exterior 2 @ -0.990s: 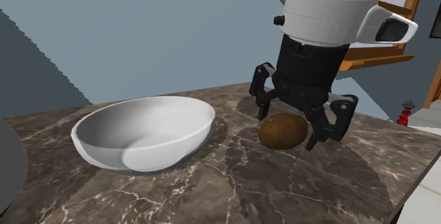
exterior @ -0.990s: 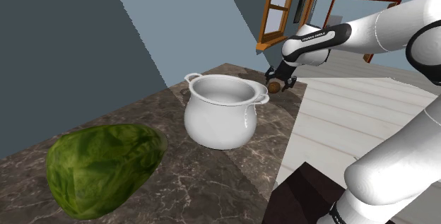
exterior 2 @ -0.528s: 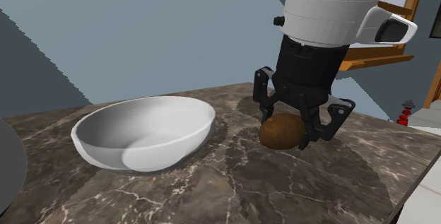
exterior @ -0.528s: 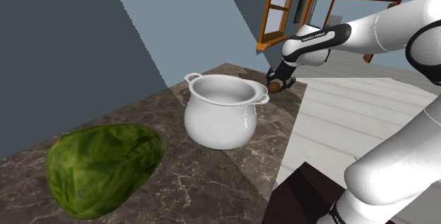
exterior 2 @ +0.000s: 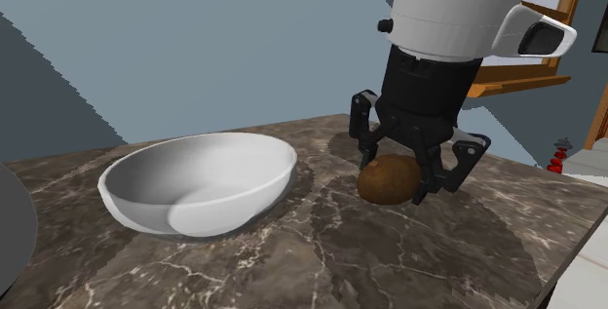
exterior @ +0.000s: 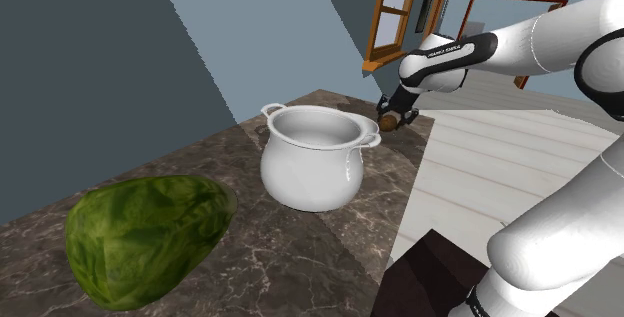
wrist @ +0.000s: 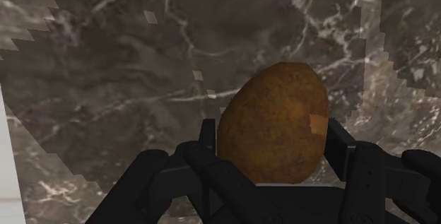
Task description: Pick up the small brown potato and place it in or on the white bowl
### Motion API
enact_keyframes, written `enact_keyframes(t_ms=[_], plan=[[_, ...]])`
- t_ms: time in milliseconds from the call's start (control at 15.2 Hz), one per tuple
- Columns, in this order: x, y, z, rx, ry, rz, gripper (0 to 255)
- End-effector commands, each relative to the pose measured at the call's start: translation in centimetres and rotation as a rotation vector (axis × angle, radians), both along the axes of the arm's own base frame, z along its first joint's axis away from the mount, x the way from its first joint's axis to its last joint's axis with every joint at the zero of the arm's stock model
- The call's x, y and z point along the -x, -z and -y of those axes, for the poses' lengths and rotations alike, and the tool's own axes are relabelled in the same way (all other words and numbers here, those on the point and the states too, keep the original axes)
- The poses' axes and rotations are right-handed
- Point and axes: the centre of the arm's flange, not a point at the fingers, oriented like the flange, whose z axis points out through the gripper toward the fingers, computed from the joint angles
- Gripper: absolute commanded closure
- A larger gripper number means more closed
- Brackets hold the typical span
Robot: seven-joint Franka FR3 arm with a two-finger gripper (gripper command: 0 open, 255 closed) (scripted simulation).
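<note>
A small brown potato (exterior 2: 388, 178) lies low over the dark marble counter (exterior 2: 322, 258), just to the right of the white bowl (exterior 2: 229, 175) in the second exterior view. My black gripper (exterior 2: 395, 182) comes straight down on it and is shut on the potato, one finger on each side. Through the wrist camera the potato (wrist: 272, 124) is clasped between the fingers (wrist: 207, 136). From the shoulder camera the gripper (exterior: 392, 120) and potato (exterior: 387, 124) are at the counter's far corner, behind a white pot (exterior: 312, 160).
A large green leafy vegetable (exterior: 145, 235) lies on the near part of the counter. The two-handled white pot stands mid-counter. The counter edge (exterior 2: 575, 244) drops off close to the potato's right. Pale floorboards (exterior: 480, 175) and my stand (exterior: 430, 275) lie beyond.
The fingers stood open around the potato a second ago and have since shut on it. The hand has risen very slightly; the bowl has not moved.
</note>
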Motion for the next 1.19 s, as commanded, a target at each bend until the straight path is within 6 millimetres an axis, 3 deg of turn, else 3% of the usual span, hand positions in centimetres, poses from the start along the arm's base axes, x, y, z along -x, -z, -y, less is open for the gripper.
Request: enact_keyframes(t_ms=[0,1122], plan=[[0.0,-0.8,0.0,0.000,0.000,0.000,255],[0.0,-9.7,0.0,0.000,0.000,0.000,255]])
